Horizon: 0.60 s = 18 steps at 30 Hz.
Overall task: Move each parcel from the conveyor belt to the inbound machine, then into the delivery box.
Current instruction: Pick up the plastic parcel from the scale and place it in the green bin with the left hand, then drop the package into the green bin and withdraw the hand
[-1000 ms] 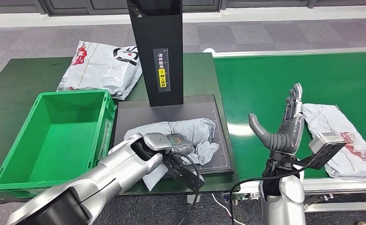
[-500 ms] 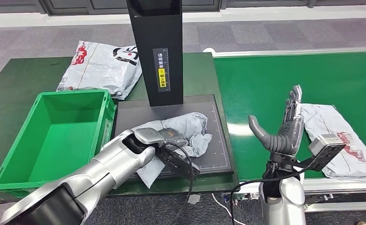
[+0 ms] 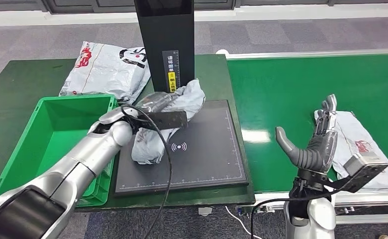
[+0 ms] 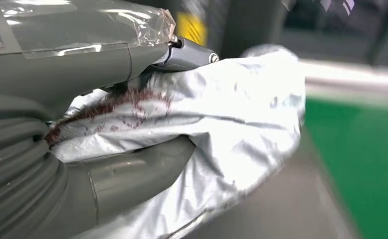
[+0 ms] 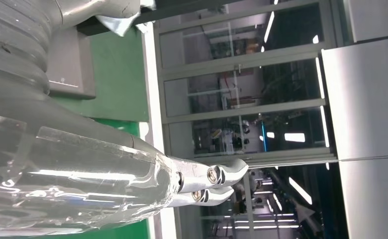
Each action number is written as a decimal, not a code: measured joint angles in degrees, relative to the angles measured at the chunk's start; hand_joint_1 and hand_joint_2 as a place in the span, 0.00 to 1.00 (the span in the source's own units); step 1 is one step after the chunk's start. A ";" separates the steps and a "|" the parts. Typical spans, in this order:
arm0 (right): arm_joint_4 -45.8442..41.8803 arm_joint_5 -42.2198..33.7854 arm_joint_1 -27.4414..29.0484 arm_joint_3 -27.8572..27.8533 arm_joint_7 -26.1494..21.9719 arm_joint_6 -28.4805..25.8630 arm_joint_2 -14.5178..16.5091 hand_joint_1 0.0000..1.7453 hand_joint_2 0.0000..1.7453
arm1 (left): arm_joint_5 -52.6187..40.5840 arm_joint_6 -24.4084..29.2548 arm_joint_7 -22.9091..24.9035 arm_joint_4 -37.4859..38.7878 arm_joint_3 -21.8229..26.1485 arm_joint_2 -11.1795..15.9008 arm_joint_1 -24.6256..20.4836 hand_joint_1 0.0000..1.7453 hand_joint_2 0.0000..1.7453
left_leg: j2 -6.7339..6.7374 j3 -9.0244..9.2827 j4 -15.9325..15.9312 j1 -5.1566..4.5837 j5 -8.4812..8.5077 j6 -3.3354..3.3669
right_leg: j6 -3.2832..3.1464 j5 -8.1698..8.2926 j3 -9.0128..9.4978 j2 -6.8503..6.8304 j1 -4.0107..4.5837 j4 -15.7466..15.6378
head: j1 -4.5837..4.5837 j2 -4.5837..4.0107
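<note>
Grey parcel [image 3: 168, 117] held up by the left hand [image 3: 149, 107] over the black scanner pad [image 3: 202, 154], green box [image 3: 57, 134] seen with nothing inside, right hand [image 3: 317, 142] spread wide, nothing held.

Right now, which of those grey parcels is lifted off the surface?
The crumpled parcel in the left hand, over the black pad; the other two lie flat.

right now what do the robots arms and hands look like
Both arms are smooth silver metal. The left hand is partly wrapped in clear glossy film, with a black cable looping beneath it. The right hand has a thick grey thumb, darker segmented fingers, a grey ribbed cover and a boxy grey wrist camera.
</note>
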 joint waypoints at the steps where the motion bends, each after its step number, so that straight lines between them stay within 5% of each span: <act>1: -0.55 -0.02 0.70 -0.02 0.00 -0.09 0.05 0.00 1.00 | 1.56 0.45 0.64 -2.35 2.60 0.89 0.86 1.00 1.00 | 0.01 -0.03 0.00 0.00 0.00 0.00 | 0.00 0.00 -0.04 0.01 0.00 0.00 | 0.00 0.00; 8: -3.70 0.17 4.19 -0.49 0.25 -1.26 0.94 0.00 1.00 | 4.27 2.03 4.29 -19.50 19.58 4.38 8.30 1.00 1.00 | 0.14 -0.19 -0.01 0.01 -0.01 -0.02 | -0.01 -0.01 -0.26 0.16 0.01 0.02 | 0.00 0.00; 18: -5.94 0.33 6.34 -0.95 1.01 -2.06 2.48 0.00 1.00 | -1.32 6.99 7.85 -39.87 29.17 4.54 16.17 1.00 1.00 | 0.11 -0.31 0.00 0.01 -0.02 -0.02 | -0.01 -0.01 -0.34 0.13 0.00 0.01 | 0.00 0.00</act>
